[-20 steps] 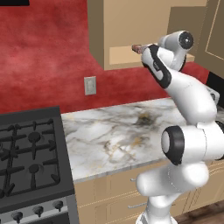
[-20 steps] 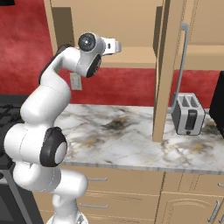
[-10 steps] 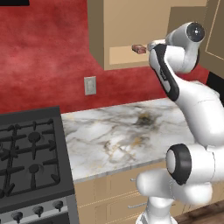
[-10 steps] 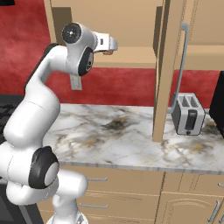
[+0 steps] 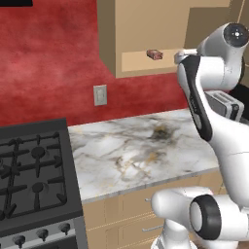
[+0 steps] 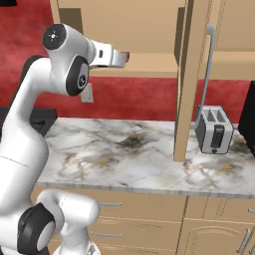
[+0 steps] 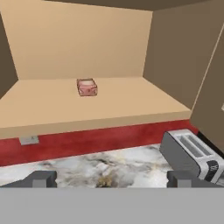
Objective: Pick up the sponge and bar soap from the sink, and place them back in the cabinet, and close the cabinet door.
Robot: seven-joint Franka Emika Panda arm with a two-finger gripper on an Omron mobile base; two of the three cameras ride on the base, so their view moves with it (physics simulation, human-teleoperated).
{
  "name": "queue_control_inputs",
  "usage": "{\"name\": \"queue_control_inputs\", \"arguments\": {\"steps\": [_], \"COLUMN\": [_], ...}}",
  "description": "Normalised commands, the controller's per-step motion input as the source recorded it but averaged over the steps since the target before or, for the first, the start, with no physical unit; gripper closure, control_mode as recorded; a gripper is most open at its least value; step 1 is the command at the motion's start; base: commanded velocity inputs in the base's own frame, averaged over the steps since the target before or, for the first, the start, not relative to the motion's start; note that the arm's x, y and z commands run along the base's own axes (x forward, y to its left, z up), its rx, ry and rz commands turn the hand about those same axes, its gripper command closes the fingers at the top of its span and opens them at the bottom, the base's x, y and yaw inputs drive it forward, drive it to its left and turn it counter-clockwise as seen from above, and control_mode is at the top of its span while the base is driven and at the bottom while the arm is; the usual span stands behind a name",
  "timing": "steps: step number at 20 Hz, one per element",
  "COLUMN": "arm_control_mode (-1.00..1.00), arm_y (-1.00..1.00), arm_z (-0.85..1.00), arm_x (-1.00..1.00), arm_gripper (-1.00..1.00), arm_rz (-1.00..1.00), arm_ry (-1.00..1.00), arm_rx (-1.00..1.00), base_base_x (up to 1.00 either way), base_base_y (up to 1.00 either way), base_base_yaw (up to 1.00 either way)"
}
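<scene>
The pincer (image 7: 111, 178) is held spread apart and empty, level with the cabinet (image 7: 87, 48) opening and short of its shelf edge. The bar soap (image 7: 87, 86) is seen lying on the shelf, well apart from the fingertips (image 7: 43, 177). The soap step is judged done; the sponge would have to be fetched from the sink next, so a drive there is called for. The cabinet door (image 6: 185, 79) stands open on the right. Below, a toaster (image 7: 189, 153) stands on the counter (image 7: 87, 168). The door's top is cut off.
</scene>
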Motion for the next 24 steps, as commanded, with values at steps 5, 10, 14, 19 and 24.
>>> {"name": "queue_control_inputs", "arguments": {"steps": [5, 10, 14, 19, 24], "arm_control_mode": [-1.0, -1.0, -1.0, -1.0, -1.0], "arm_y": [0.0, 0.0, 0.0, 0.0, 0.0], "arm_z": [0.0, 0.0, 0.0, -0.01, -0.08], "arm_x": [-0.82, -0.65, -0.61, -0.53, -0.62], "arm_gripper": [-1.0, -1.0, -1.0, -1.0, -1.0], "arm_rz": [-0.02, 0.0, 0.0, 0.0, 0.0], "arm_ry": [0.08, 0.09, 0.04, 0.0, 0.0], "arm_rx": [0.06, 0.11, 0.04, 0.0, 0.0], "base_base_x": [0.0, 0.0, 0.0, 0.0, 0.0], "base_base_y": [0.0, 0.0, 0.0, 0.0, 0.0], "base_base_yaw": [0.0, 0.0, 0.0, 0.0, 0.0]}}
